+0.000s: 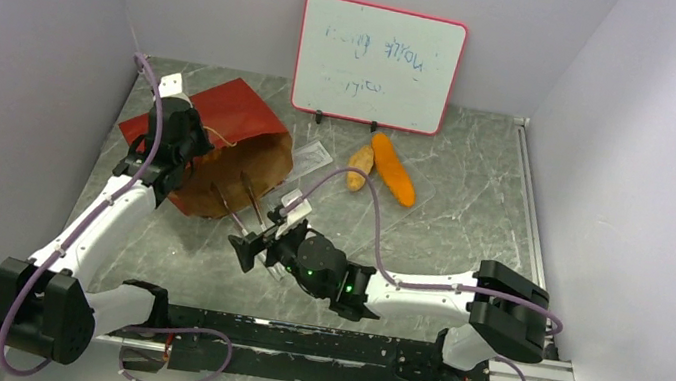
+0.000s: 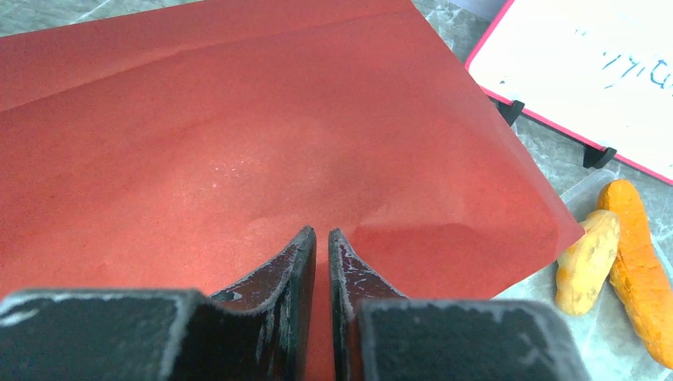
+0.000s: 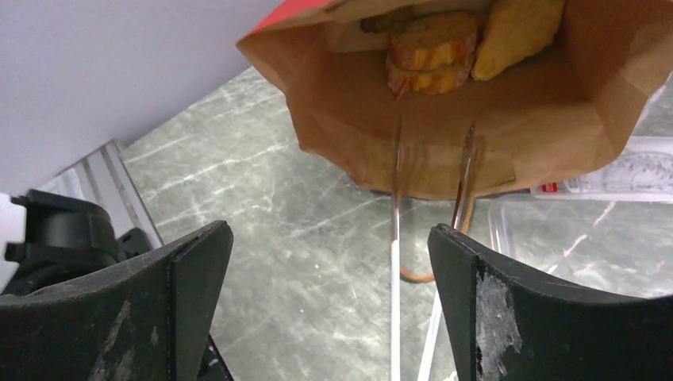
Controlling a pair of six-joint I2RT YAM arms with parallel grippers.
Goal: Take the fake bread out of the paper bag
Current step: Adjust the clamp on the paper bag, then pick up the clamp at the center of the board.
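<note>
My right claw (image 3: 329, 238) gapes wide and empty, its arm stretched low to the left. It faces the brown mouth of the red paper gift bag (image 3: 476, 127). A pair of long tongs crosses the grey marbled table (image 3: 262, 206) between us. Inside sit a round crusty slice (image 3: 432, 51) and a yellow wedge (image 3: 516, 28). My left claw (image 2: 321, 238) is closed against the bag's red side. The long orange baguette (image 1: 393, 168) and tan roll (image 1: 360, 167) lie apart, near the whiteboard (image 1: 378, 65).

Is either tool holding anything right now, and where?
The left tool looks shut on the paper bag's red upper wall; the right tool is open, empty.
</note>
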